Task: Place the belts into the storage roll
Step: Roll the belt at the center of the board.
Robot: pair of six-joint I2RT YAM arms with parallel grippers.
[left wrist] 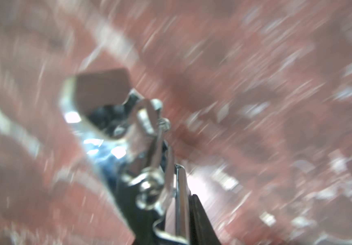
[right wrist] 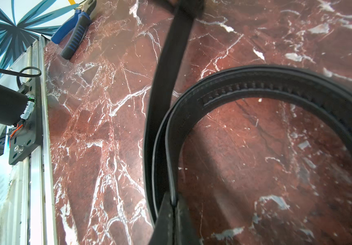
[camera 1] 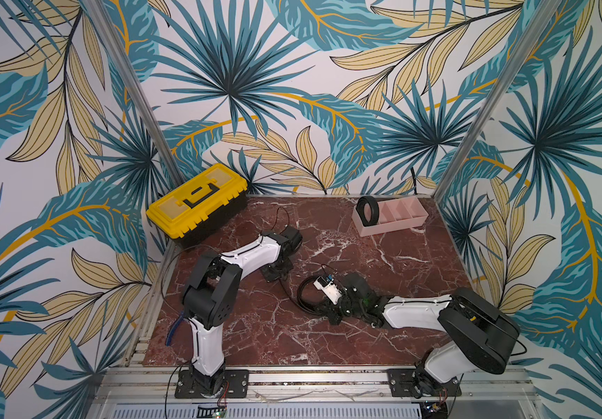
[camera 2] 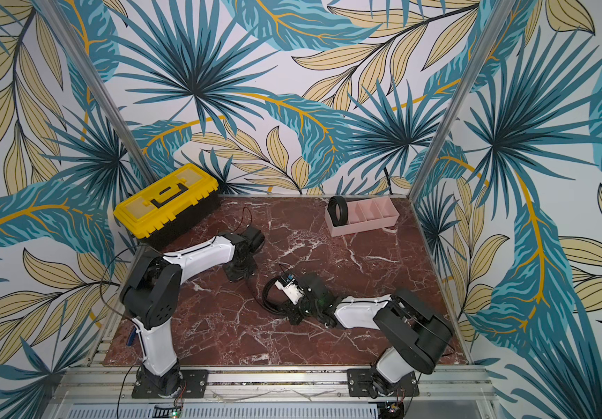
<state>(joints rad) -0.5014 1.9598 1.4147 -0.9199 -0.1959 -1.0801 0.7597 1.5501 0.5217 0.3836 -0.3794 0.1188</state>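
My grippers hold the loose belt, well short of the storage roll.
Both top views show a coiled belt upright in the roll's end compartment, far beyond my right gripper. Only wrist views show the grips: right pinches the loop's edge, left gripper clamps the metal buckle.

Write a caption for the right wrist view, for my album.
Right fingers pinch a loosely coiled black belt over the red marble tabletop, blue-handled pliers beyond.
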